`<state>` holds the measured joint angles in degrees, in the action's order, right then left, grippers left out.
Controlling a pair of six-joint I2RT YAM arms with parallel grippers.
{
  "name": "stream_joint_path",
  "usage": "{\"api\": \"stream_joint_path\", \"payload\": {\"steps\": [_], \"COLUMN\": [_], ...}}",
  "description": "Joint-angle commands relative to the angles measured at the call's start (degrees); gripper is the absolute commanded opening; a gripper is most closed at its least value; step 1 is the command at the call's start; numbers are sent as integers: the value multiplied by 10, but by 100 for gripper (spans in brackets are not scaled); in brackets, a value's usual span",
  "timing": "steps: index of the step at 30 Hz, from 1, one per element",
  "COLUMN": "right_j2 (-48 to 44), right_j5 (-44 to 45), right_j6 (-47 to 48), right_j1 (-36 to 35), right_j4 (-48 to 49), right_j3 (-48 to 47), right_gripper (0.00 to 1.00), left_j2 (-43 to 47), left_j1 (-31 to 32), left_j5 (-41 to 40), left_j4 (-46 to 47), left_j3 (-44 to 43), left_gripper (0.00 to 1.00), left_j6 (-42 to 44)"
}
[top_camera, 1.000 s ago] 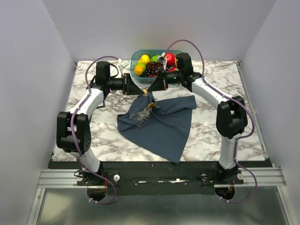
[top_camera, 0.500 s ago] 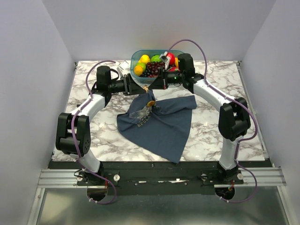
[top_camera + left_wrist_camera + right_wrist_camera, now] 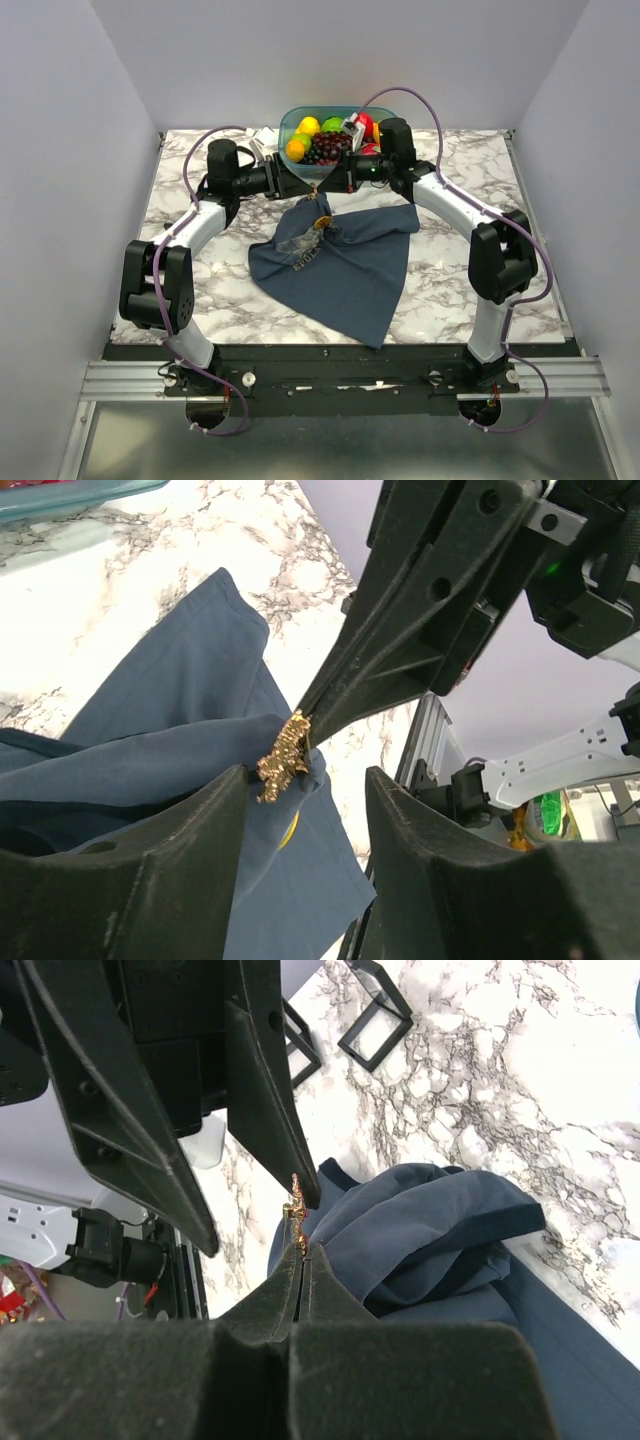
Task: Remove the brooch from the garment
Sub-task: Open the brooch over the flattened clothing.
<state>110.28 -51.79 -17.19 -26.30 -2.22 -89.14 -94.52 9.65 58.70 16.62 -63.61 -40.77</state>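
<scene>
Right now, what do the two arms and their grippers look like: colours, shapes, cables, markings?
The left arm and right arm have white shells, black joints and a looping purple cable each. The left gripper and right gripper have matte black fingers tapering to wedges. A green light shows behind the right gripper. No markings legible.

- The right gripper (image 3: 322, 186), pinching the brooch (image 3: 316, 189), has moved a little farther back, toward the fruit bowl (image 3: 285, 128).
- The left gripper (image 3: 300, 186) has gone back with it.
- The pulled-up tip of the garment (image 3: 345, 265) is stretched longer.
- The right arm's elbow (image 3: 505, 262) has slid outward.
</scene>
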Motion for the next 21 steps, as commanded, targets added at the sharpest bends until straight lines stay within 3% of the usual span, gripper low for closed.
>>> {"api": "stream_joint_path", "payload": {"steps": [1, 11, 16, 18, 21], "right_j2": [-29, -36, -36, -37, -38], "right_j5": [13, 11, 14, 12, 2], "right_j6": [-12, -19, -20, -20, -14], "right_j1": [-6, -8, -8, -8, -9], "right_j4": [33, 37, 39, 39, 41], "right_j3": [8, 16, 20, 20, 20], "right_gripper": [1, 0, 0, 0, 0], "left_j2": [-7, -18, -14, -13, -13], "left_j1": [10, 15, 14, 14, 14], "left_j5": [-31, -37, -30, -27, -32], "left_j4": [-13, -38, -34, -26, -16], "left_j3": [-18, -34, -26, -22, -18], "left_gripper": [54, 37, 37, 24, 20], "left_j6": [22, 46, 46, 43, 29]}}
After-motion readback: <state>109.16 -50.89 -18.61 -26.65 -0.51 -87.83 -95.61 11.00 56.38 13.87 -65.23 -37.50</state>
